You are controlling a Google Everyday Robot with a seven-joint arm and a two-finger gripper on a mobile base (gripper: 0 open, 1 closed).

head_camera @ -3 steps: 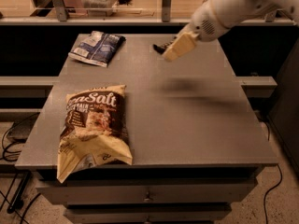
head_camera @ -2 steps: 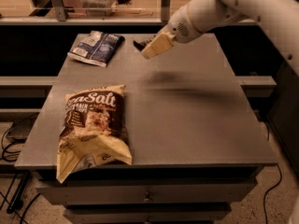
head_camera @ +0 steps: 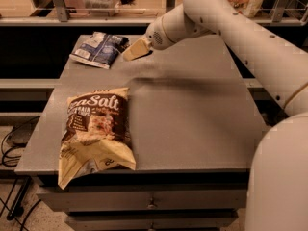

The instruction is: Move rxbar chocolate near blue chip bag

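Gripper [head_camera: 136, 49] hovers just beside the blue bag [head_camera: 98, 49], its grip impossible to tell; Sea Salt bag [head_camera: 96, 129] lies well apart from it.

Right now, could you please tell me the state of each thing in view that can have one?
gripper: hovers over the far side of the table, just right of the blue chip bag.
blue chip bag: lying flat, crinkled, at the far left corner.
rxbar chocolate: cannot be made out in this view.
Sea Salt bag: lying flat, crumpled, lower corner past the front edge.
drawer: shut.
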